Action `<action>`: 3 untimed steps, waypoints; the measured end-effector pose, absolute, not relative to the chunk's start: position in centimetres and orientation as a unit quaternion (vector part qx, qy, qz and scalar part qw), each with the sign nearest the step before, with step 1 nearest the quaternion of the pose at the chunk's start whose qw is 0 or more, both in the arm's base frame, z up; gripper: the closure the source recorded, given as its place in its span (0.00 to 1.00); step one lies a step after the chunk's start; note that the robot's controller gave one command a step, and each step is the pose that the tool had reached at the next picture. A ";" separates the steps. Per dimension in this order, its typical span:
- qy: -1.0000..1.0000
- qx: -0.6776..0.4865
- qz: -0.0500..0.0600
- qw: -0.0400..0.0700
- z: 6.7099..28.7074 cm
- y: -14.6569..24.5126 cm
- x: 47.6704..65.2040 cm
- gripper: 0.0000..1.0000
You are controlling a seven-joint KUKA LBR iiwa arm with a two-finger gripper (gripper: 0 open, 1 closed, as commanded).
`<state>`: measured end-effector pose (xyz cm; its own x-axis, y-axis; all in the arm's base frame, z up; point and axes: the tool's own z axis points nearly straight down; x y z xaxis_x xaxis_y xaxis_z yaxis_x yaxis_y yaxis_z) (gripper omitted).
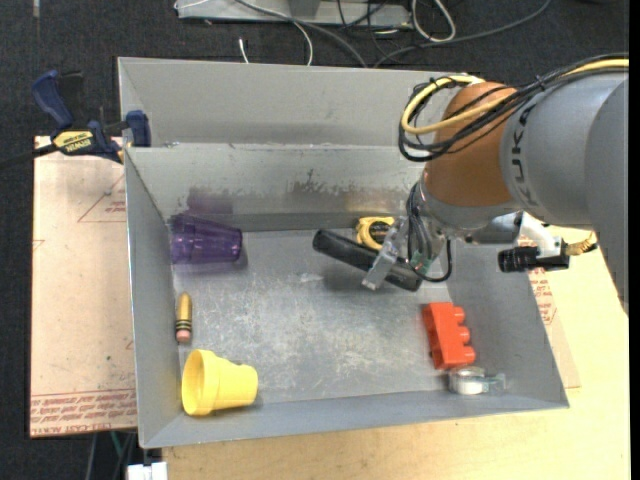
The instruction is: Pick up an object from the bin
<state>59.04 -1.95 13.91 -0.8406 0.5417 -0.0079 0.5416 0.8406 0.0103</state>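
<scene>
Pincer [385, 266] hangs over the black cylinder [340, 248] right of centre. Its opening I cannot tell. The cylinder's round body could roll aside.

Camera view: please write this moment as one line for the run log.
gripper | at black cylinder, bin centre-right | near: orange block | grasp: cannot tell

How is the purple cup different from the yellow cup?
The purple cup looks see-through, and the yellow cup is solid. The purple cup lies near the back wall of the bin, while the yellow cup lies in its front-left corner. Both cups are tipped over on their sides, on the bin's left.
</scene>
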 end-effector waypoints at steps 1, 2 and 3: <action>0.952 0.307 0.003 0.004 18.4 -0.4 57.7 1.00; 0.960 0.281 0.004 0.006 24.4 -6.8 60.4 1.00; 0.954 0.301 0.003 0.007 23.7 -6.1 59.4 1.00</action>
<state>59.41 -6.15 23.75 -0.8191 0.5736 -0.0116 0.5735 0.8192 0.0094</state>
